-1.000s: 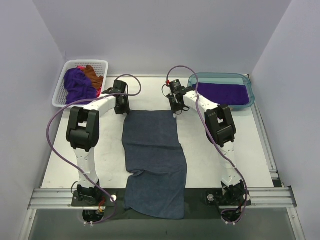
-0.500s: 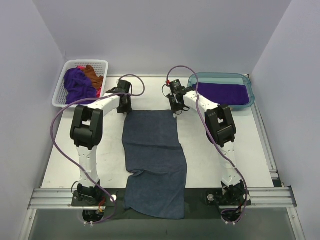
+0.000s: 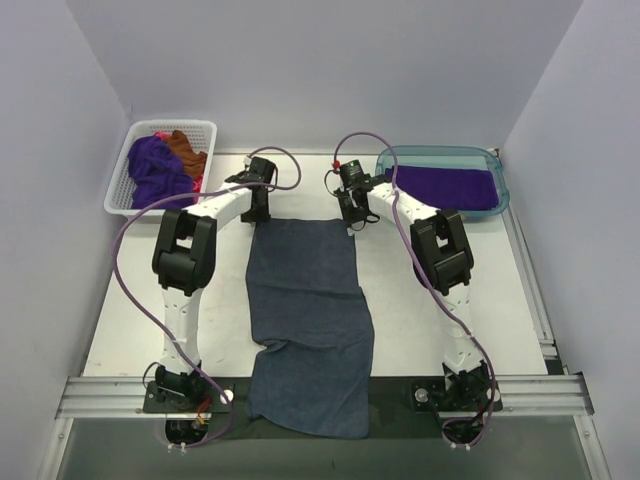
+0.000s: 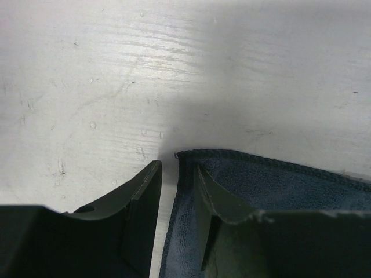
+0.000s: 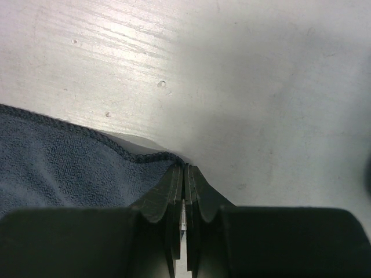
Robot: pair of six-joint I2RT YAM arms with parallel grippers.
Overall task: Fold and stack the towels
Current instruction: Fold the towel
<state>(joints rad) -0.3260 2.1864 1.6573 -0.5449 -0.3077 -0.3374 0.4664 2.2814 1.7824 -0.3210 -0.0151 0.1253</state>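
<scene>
Towel: slate blue-grey terry cloth towel [image 3: 305,320] lies flat down the frame's centre, its lower end draped over the white table [image 3: 222,322] edge.
Right gripper: right gripper [image 5: 184,169] is clenched on the towel's upper-right corner, apparently to carry it into a fold.
Left gripper: left gripper [image 4: 178,171] is part-open, its jaws straddling the upper-left corner hem and grasping nothing yet.
Stack: a folded deep purple towel [image 3: 445,187] lies in the teal translucent plastic tub [image 3: 440,151] at upper right.

Robot lab rig: white-walled booth [image 3: 320,70], alu rail [image 3: 110,397], bench-mtd arms [image 3: 180,250].
</scene>
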